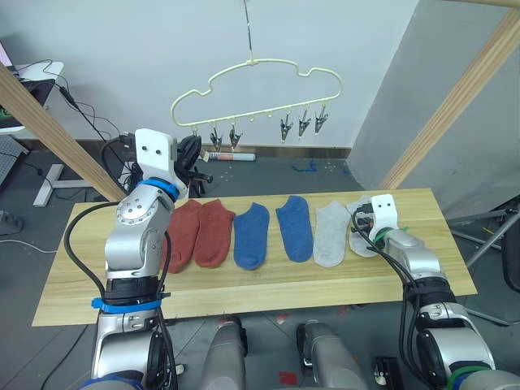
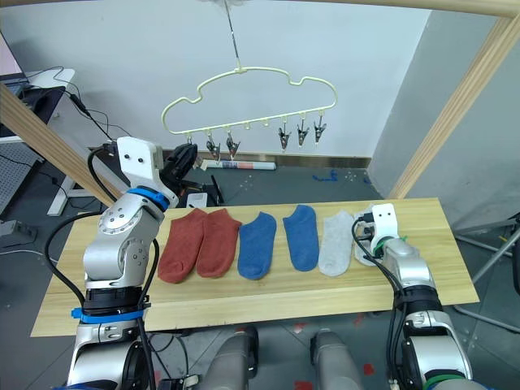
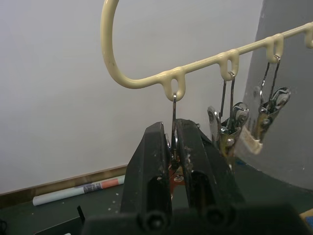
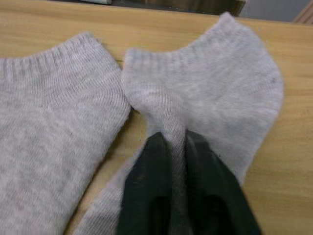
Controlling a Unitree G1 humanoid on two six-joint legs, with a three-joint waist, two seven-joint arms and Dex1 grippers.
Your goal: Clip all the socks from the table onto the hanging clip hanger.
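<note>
Looking down from our head, we see six socks lying in a row on the wooden table (image 1: 268, 296). Starting from 9 o'clock, the row has two red socks (image 1: 201, 234), then two blue socks (image 1: 273, 233), then a grey sock (image 1: 331, 234), and at the 3 o'clock end one more grey sock, the last sock (image 4: 230, 93).

Our right gripper (image 4: 178, 147) is down on the table at that end. Its two black fingers (image 4: 151, 181) pinch a fold of the last sock tight between them. The fold stands up in a little ridge, and the rest of that sock lies flat on the wood. The grey sock next to it just touches it at the cuff.

Our left gripper (image 3: 174, 147) is lifted high, up at 11 o'clock from the red socks. It is squeezed shut on a clip (image 3: 174, 122), the end one at 9 o'clock on the yellow hanger (image 1: 260, 81). The hanger hangs by its hook above the far edge of the table. More clips (image 1: 303, 123) hang along its bottom bar, two close to our left gripper and three farther toward 3 o'clock.
</note>
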